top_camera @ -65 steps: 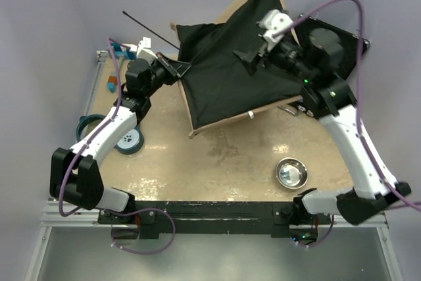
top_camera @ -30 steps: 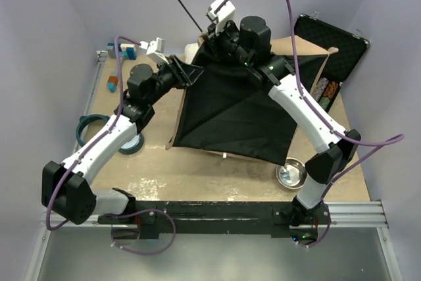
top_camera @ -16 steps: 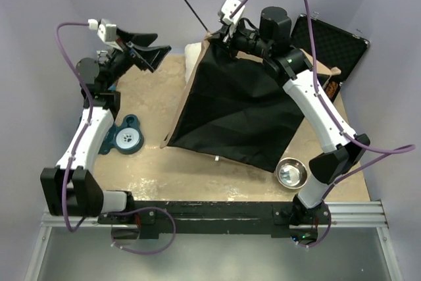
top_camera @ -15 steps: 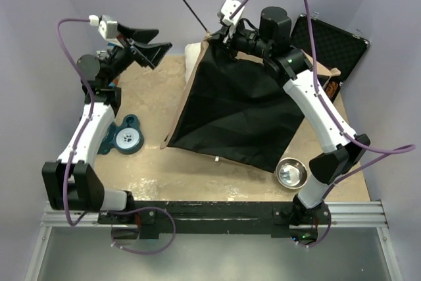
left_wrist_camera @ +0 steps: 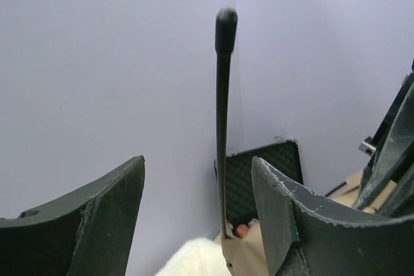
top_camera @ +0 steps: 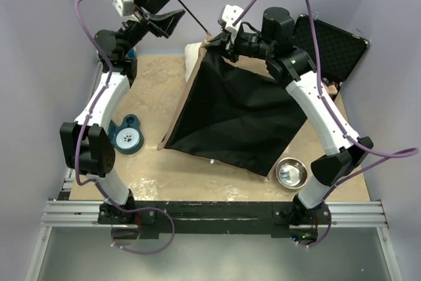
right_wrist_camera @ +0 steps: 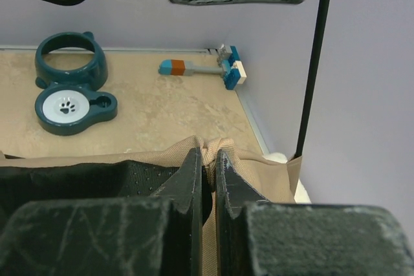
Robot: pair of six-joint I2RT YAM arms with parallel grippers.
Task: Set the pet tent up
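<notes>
Up at the top centre of the overhead view, one corner of the pet tent [top_camera: 237, 120] is held pinched by the right gripper [top_camera: 216, 39], while the left gripper [top_camera: 176, 4] is held wide with nothing in it.

From that raised corner the tent's black lining is seen hanging down to the table [top_camera: 148, 90], with its tan hem traced along the left and lower edges. The lower right corner is set just beside a steel bowl [top_camera: 291, 172]. In the right wrist view the hem is clamped between closed fingers [right_wrist_camera: 191, 185]. A thin dark pole [top_camera: 197, 18] is projected from the held corner toward the upper left, and is seen past the spread left jaws, untouched. A stretch of tabletop is seen between the tent's left edge and a teal dish [top_camera: 127, 137]. A black case [top_camera: 335, 41] is propped open at upper right.
</notes>
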